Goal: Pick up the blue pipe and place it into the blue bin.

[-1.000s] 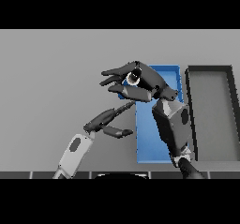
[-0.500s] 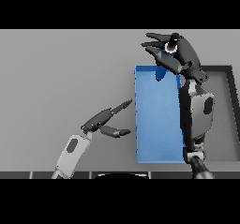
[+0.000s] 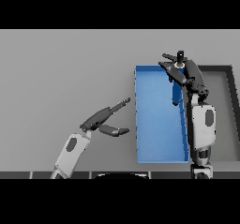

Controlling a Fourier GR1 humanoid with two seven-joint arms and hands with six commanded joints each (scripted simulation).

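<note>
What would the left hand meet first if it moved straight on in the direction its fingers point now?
Probably the blue bin. The left hand lies open over the table, fingers aimed right and slightly away, toward the bin's near left wall. The height is unclear, so it might pass over the rim instead.

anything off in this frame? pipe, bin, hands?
Nothing spilled or damaged. The right hand holds the blue pipe hanging near upright over the blue bin by its far right edge, not lying inside. A dark bin sits beside it. Left hand idles open over the table.
</note>
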